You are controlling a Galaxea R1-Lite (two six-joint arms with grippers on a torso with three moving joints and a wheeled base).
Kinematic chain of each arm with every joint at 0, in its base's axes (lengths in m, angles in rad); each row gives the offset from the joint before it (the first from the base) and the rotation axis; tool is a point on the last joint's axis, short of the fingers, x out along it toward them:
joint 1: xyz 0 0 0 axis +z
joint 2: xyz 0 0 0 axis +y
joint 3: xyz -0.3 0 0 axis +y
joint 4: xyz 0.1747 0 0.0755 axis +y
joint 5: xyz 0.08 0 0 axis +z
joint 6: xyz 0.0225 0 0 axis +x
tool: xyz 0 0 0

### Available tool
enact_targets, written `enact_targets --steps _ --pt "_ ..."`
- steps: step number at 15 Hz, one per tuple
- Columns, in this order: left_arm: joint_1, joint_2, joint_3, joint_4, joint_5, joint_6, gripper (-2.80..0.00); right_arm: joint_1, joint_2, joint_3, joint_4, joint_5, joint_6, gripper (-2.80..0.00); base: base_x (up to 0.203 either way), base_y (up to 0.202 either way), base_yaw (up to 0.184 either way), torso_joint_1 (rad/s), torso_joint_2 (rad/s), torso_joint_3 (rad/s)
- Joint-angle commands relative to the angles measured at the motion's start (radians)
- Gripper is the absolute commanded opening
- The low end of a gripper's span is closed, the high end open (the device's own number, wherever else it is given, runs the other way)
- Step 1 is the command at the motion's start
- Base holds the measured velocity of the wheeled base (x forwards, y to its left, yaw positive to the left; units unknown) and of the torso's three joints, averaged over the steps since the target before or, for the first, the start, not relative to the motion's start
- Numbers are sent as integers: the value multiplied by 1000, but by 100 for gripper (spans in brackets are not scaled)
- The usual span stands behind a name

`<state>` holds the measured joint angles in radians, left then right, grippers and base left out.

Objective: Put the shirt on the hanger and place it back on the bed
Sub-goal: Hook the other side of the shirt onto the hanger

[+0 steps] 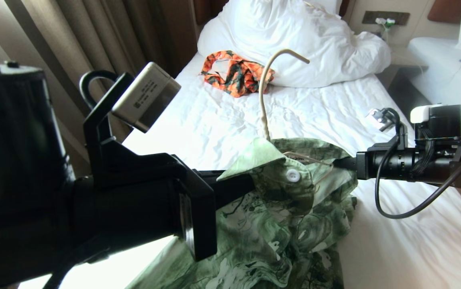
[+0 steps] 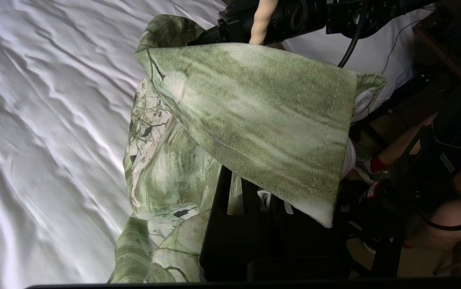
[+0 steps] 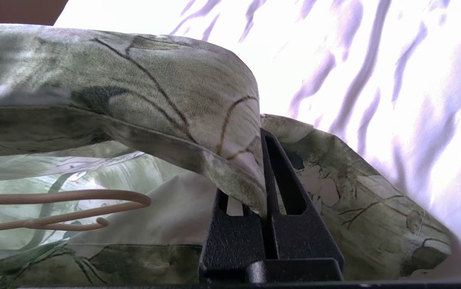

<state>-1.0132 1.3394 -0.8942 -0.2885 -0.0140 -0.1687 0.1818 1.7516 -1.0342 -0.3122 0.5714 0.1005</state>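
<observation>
Currently the shirt (image 1: 278, 208) hangs between the two arms above the near part of the bed (image 1: 222, 116), its collar region raised and its lower cloth trailing down toward the sheet. The hanger (image 1: 263, 100) stands upright inside the collar, its cream hook rising clear of the fabric; in the right wrist view one wire shoulder end (image 3: 126, 200) shows inside the garment, under the cloth.

Step in hand, as judged: the shirt is being seated over the hanger's shoulders. It is not yet set down, and whether both shoulders are fully dressed cannot be told from these views.

The left gripper (image 1: 230, 188) comes in from the left at collar height. Its jaws are hidden beneath a flap of green cloth draped over them in the left wrist view; they read as clenched, apparently on the shirt's collar edge. The right gripper (image 3: 264, 200) comes in from the right lower down, jaws pressed together on a fold of shirt fabric, which is pinched visibly between them.

Next move, as judged: the cloth needs drawing outward and down so that it settles evenly over the wire, after which the hung garment can be lowered flat onto the sheet. The hook must stay free of the fabric.

Beyond the work, an orange patterned garment (image 1: 236, 76) lies further up the bed, against the bunched duvet (image 1: 315, 44).
</observation>
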Motion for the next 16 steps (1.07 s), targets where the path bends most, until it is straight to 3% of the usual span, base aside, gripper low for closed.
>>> enact_targets --steps 1,7,10,16 --pt "3 2 17 -3 2 0 -280 1 -19 -4 12 2 1 -280 0 0 0 0 0 0" --pt "12 2 40 -3 34 3 -280 23 -197 -16 181 16 7 -280 0 0 0 0 0 0" --pt "27 -2 35 -9 57 5 -280 62 -287 -87 346 16 21 -280 0 0 0 0 0 0" --pt "31 30 74 -232 55 -33 -280 156 -348 -209 363 6 21 -280 0 0 0 0 0 0"
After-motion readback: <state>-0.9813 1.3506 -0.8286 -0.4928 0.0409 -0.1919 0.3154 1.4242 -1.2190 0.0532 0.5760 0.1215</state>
